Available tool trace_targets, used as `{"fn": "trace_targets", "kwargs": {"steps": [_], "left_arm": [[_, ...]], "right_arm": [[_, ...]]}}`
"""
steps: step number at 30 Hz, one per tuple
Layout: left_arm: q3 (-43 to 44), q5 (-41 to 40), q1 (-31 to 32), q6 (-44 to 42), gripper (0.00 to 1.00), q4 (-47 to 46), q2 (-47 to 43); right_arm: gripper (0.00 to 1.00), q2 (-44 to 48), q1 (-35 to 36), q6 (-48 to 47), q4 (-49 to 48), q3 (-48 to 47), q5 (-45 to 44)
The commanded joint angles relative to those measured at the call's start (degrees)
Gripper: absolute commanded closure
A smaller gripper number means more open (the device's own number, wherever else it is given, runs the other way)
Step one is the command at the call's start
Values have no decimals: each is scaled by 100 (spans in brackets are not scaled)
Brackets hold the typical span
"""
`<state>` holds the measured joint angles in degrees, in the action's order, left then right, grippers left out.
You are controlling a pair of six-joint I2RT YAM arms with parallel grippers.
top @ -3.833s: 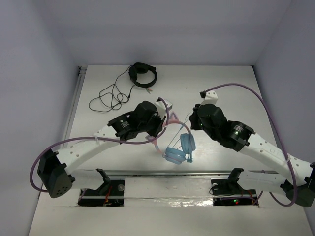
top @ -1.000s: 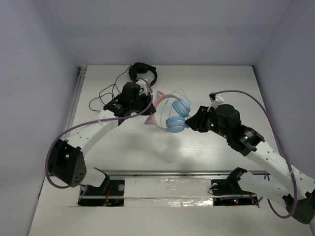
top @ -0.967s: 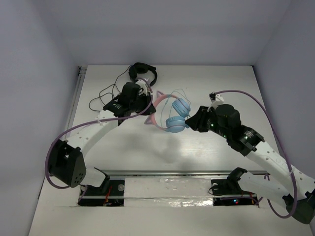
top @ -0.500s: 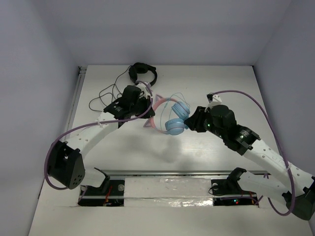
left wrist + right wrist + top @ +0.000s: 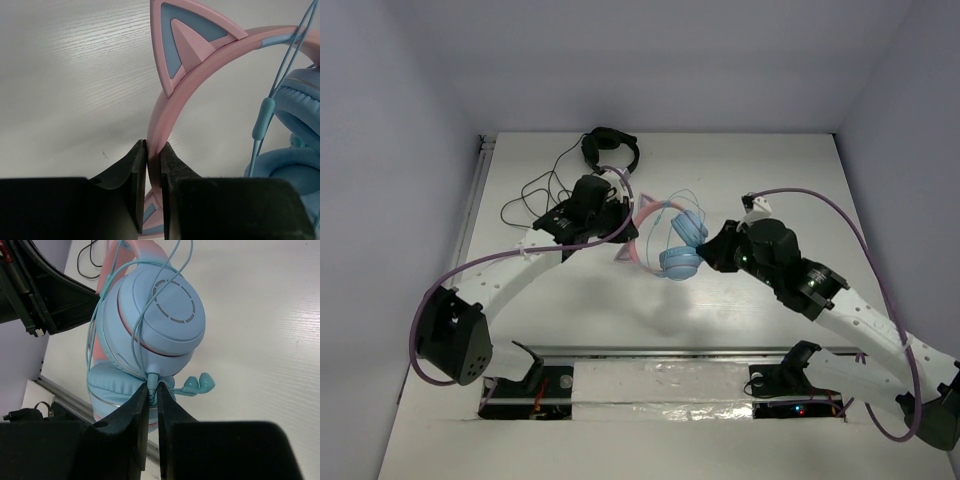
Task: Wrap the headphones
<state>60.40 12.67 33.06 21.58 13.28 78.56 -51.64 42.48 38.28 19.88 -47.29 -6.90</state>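
Note:
The headphones [image 5: 678, 245] hang above the middle of the table between both arms. Their light blue earcups [image 5: 160, 320] are folded together, and the thin pale blue cable [image 5: 131, 342] loops over them. My left gripper [image 5: 153, 150] is shut on the pink cat-eared headband [image 5: 172, 95]; in the top view it [image 5: 622, 212] sits left of the earcups. My right gripper [image 5: 151, 390] is shut on the cable's plug end [image 5: 152, 381] under the upper earcup; in the top view it [image 5: 710, 252] sits right of the earcups. A small teal plug [image 5: 199, 385] sticks out beside my fingers.
Black headphones [image 5: 610, 150] with a black cable [image 5: 538, 197] lie at the back left, just behind my left arm. A metal rail [image 5: 660, 350] runs along the table's near edge. Walls close the left, right and back sides.
My left gripper kept its hold on the headphones; my right gripper opened and has just closed again. Over the last second the headphones shifted slightly; 3.8 s ago they were lower and nearer the front rail, with the arms closer in.

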Motion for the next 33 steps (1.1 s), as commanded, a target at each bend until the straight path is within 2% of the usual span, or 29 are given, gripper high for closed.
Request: {"fn": "trace_targets", "kwargs": {"steps": [1, 4, 8, 12, 16, 24, 29, 31, 33], "left_arm": [[191, 509, 113, 241, 100, -467, -315], [340, 526, 113, 154, 100, -388, -219], [446, 544, -19, -5, 100, -221, -69], [367, 746, -282, -66, 100, -282, -52], [349, 711, -282, -93, 100, -273, -8], [288, 1062, -554, -84, 100, -405, 54], [244, 1413, -766, -31, 100, -563, 89], [235, 1449, -827, -31, 100, -563, 89], [235, 1467, -827, -31, 100, -563, 80]], "right_arm": [[91, 110, 59, 39, -134, -52, -146], [97, 215, 59, 30, -20, -52, 4], [100, 426, 59, 21, 279, -131, 268], [100, 725, 59, -5, 648, -272, 127], [100, 760, 59, -31, 815, -386, 74], [100, 612, 59, -180, 877, -562, 1092], [100, 708, 59, -251, 1097, -571, 997], [98, 743, 59, -260, 1088, -562, 1059], [88, 787, 59, -216, 1080, -597, 963]]}}
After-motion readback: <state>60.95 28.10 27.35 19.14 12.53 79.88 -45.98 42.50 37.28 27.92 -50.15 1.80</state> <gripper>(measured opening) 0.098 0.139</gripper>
